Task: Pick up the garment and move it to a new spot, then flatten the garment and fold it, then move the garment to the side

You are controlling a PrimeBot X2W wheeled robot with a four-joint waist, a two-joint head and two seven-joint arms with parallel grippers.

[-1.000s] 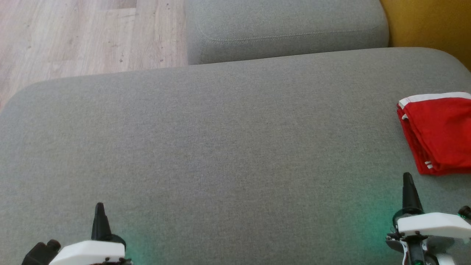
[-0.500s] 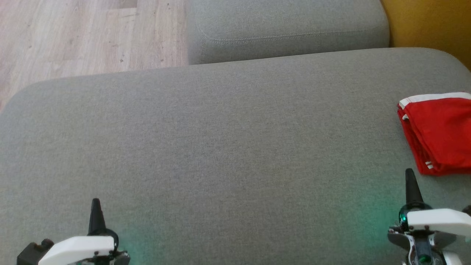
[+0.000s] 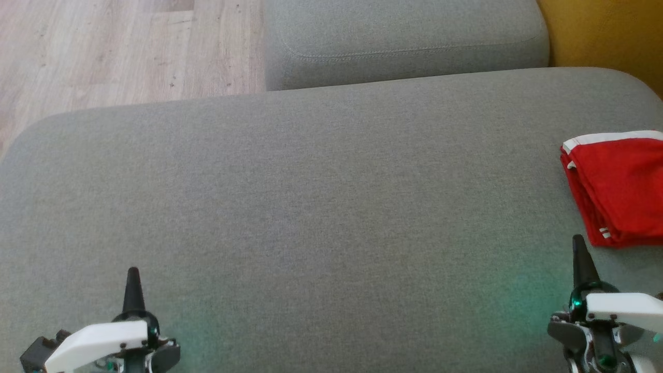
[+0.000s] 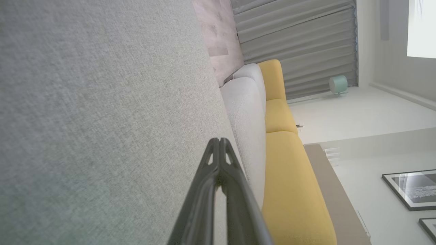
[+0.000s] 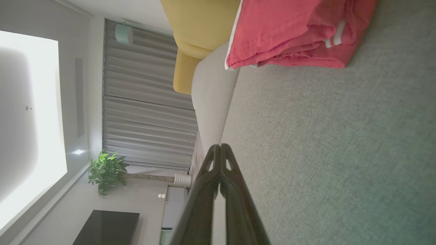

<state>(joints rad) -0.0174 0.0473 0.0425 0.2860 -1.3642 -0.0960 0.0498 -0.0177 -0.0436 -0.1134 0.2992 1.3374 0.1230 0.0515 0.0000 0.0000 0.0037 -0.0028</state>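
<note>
my left jaws sit at the near left, pressed fully together and empty. their two dark fingers point(image 3: 133, 290) merge into one slim spike pointing toward the far side. behind them my white left wrist cover point(image 3: 98, 339) tilts, its left end lower. my right jaws sit at the near right, likewise pressed together, holding nothing. their fingers point(image 3: 581, 259) point far too, and my white right wrist cover point(image 3: 624, 306) lies nearly level. in the left wrist view my fingers point(image 4: 201, 197) meet at the tips, and in the right wrist view my fingers point(image 5: 202, 194) meet the same way.
</note>
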